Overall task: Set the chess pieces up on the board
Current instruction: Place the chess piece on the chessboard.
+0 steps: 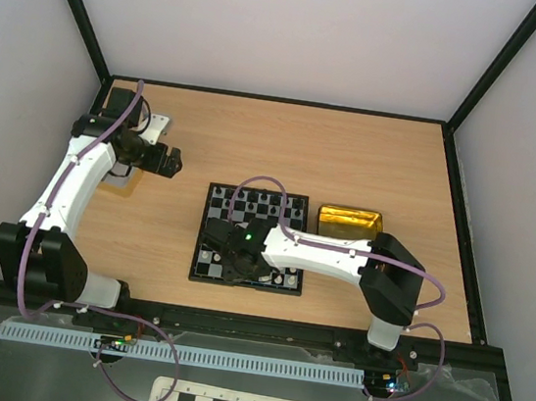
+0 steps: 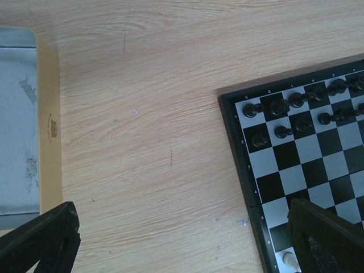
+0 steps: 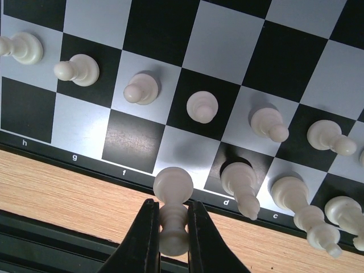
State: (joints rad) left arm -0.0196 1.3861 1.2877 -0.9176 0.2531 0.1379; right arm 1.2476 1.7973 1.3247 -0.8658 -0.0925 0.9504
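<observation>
Hovering over the board's (image 3: 158, 29) near frame edge, the right pincer (image 3: 170, 220) clamps a cream, round-headed piece (image 3: 173, 192); the left pincer (image 1: 170, 160) stands wide apart above worktop (image 1: 352, 162) beside the board.

Board (image 3: 222, 40) centre squares free, white chessmen (image 3: 202, 106) crowding near rows — bare tabletop (image 2: 159, 142) leftward

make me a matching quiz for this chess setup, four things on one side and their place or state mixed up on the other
1 left gripper
2 right gripper
3 gold tray
4 black pieces

a far rows of the board
b jaws shut on a white piece
c jaws open, holding nothing
d right of the board

Pairs: 1c, 2b, 3d, 4a
</observation>
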